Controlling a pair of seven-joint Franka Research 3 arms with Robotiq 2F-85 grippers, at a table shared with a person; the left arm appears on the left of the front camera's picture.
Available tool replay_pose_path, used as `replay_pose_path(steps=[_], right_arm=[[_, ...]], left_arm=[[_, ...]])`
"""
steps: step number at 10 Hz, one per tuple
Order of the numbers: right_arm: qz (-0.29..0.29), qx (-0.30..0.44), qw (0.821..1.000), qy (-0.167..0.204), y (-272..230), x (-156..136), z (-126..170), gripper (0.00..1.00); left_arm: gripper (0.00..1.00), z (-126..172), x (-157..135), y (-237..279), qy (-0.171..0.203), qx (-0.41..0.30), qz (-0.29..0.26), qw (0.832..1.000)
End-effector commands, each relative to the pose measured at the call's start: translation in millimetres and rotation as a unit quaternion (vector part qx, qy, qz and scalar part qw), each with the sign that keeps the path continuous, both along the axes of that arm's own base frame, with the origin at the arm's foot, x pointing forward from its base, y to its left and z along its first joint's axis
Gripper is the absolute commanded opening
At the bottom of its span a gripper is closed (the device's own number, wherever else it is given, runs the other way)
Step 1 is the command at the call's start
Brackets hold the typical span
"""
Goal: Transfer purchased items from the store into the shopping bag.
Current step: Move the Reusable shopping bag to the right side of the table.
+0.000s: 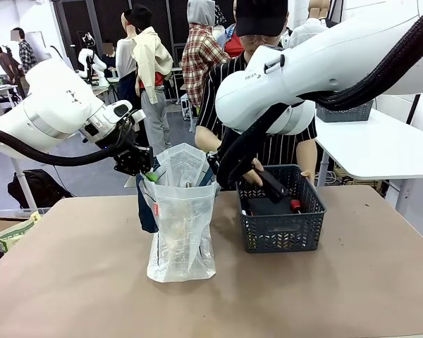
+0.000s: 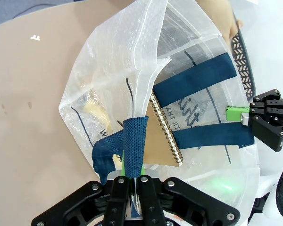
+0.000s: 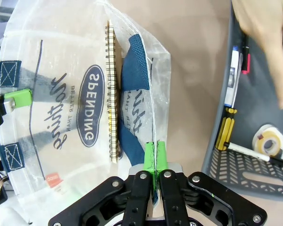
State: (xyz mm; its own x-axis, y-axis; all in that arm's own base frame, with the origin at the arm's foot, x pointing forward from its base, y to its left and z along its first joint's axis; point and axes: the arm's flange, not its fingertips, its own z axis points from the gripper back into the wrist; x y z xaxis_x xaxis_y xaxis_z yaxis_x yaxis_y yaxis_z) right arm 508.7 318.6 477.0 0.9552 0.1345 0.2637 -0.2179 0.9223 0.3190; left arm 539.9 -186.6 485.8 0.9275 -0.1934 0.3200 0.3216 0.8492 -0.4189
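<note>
Pincers both sit clamped shut on the shopping bag [image 1: 180, 225]: the left gripper [image 2: 134, 183] on its blue handle [image 2: 134, 141], the right gripper [image 3: 154, 162] on the opposite rim. Between them a spiral notebook [image 2: 160, 146] stands inside. A pale item [image 2: 96, 110] beyond the left fingers blurs behind the film. Beside the right gripper, the store basket [image 1: 282, 236] is cut off, with a person's hand [image 3: 269, 42] in it.

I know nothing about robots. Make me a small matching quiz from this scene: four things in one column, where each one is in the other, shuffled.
1 spiral notebook
2 tape roll
3 person's hand
4 left gripper

A shut on the blue handle
B lying in the basket
C standing inside the shopping bag
D reaching into the basket

Pairs: 1-C, 2-B, 3-D, 4-A
</note>
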Motion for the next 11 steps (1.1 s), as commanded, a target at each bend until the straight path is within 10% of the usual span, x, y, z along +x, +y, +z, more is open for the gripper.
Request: replay_pose_path(steps=[1, 11], right_arm=[[-0.003, 0.006, 1.0, 0.003, 0.1, -0.3, 0.5, 0.0], [-0.003, 0.006, 1.0, 0.003, 0.1, -0.3, 0.5, 0.0]], left_arm=[[0.0, 1.2, 0.9, 0.1, 0.004, 0.004, 0.0, 1.0], [0.0, 1.2, 0.9, 0.1, 0.004, 0.004, 0.0, 1.0]])
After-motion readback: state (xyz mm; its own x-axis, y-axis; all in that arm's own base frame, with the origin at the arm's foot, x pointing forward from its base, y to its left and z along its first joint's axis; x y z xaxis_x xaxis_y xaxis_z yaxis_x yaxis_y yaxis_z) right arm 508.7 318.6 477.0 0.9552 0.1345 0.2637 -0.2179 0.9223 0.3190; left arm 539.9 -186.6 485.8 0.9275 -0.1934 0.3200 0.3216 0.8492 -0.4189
